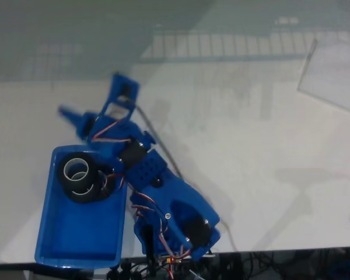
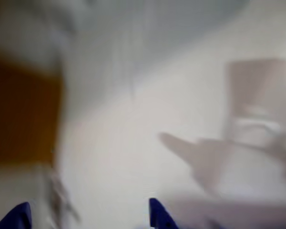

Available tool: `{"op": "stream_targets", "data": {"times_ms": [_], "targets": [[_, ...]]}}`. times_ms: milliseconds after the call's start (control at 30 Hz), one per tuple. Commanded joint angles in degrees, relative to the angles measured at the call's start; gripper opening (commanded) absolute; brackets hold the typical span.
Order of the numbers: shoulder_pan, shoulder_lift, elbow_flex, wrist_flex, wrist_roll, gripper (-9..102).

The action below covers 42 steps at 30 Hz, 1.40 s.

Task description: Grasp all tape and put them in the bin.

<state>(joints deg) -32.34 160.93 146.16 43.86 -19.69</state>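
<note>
Tape [image 1: 80, 178] sits in the far end of the bin [image 1: 76, 239] in my fixed view: black rolls stacked or bunched together, the top one lying flat with its white core and hole facing up toward the camera. I can't count the rolls for sure. The bin's long axis runs from the near table edge away from it, on the table [image 1: 251, 157]. My gripper [image 1: 96, 108] is above the table just past the bin's far end, fingers spread with nothing between them. My wrist view is motion-blurred; two blue fingertips [image 2: 158, 217] show apart along its bottom edge.
</note>
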Motion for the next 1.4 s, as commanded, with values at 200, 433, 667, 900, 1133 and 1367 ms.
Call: {"op": "stream_targets", "data": {"times_ms": [200,433,667,900,1133,1367], "targets": [[29.0,8.8,16.4,-30.2,15.2,25],[37.0,22.0,30.5,-28.9,14.9,18],[38.8,25.5,31.4,-17.9,12.6,0],[40.2,29.4,31.5,-4.9,12.0,0],[40.2,29.4,31.5,1.1,11.4,0],[40.6,29.4,31.5,1.1,11.9,0]]}}
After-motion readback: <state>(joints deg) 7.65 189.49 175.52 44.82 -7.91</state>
